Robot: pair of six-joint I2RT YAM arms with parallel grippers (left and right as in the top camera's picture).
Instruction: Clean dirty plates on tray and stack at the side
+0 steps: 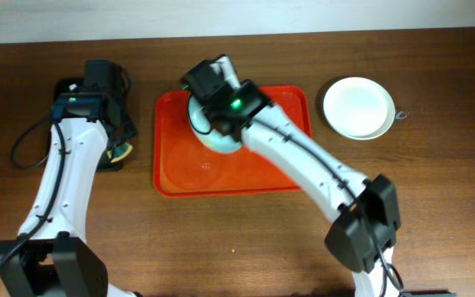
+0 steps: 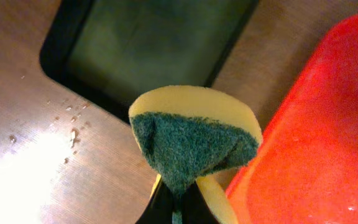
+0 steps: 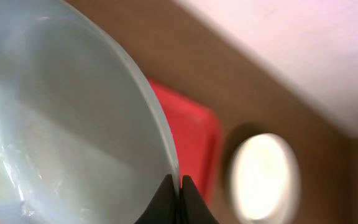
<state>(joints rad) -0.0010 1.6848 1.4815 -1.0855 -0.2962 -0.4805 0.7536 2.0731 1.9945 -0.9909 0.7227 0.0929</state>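
Right claw pinching rim of pale mint-blue plate, glossy, faint streaks, over red-orange tray | left claw pinching green-yellow sponge | cream-white plate on table, right of tray

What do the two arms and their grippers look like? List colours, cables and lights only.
Left arm and right arm: white tubular links, black joint housings, black bases. A black cable loops beside the left arm's link; a thin one runs along the right. Each wrist shows a green light. Left gripper and right gripper: slim black tapering fingers.
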